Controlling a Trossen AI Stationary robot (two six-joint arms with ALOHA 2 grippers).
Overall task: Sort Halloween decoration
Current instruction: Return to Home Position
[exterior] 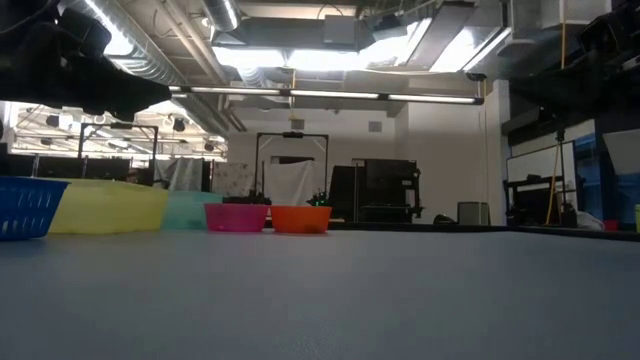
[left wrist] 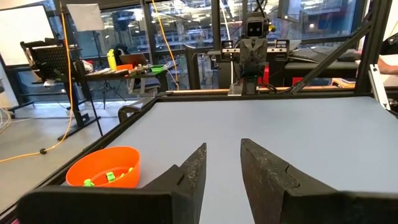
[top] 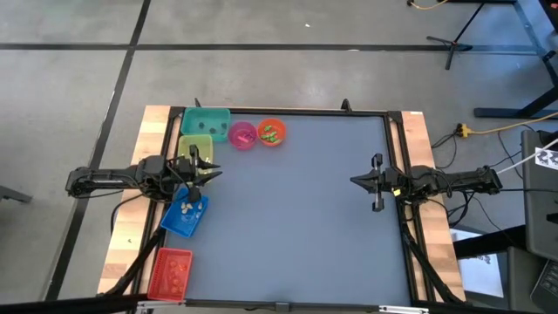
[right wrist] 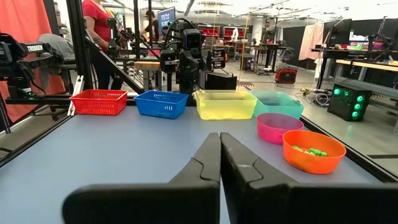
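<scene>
Small green Halloween decoration pieces (right wrist: 311, 151) lie in the orange bowl (top: 272, 133), and white ones (top: 187, 207) in the blue bin (top: 183, 216). Next to the orange bowl stands a pink bowl (top: 242, 134). Along the left edge stand a teal bin (top: 206, 119), a yellow bin (top: 195, 146) and a red bin (top: 170, 272). My left gripper (left wrist: 222, 149) hangs open, level, above the yellow and blue bins, with nothing between its fingers. At the table's right edge my right gripper (right wrist: 219, 137) is shut and level, holding nothing.
The grey mat (top: 296, 218) between the two arms lies bare. A black frame (top: 423, 148) borders the table. Beyond the table's left side a person (right wrist: 96, 25) stands in the room.
</scene>
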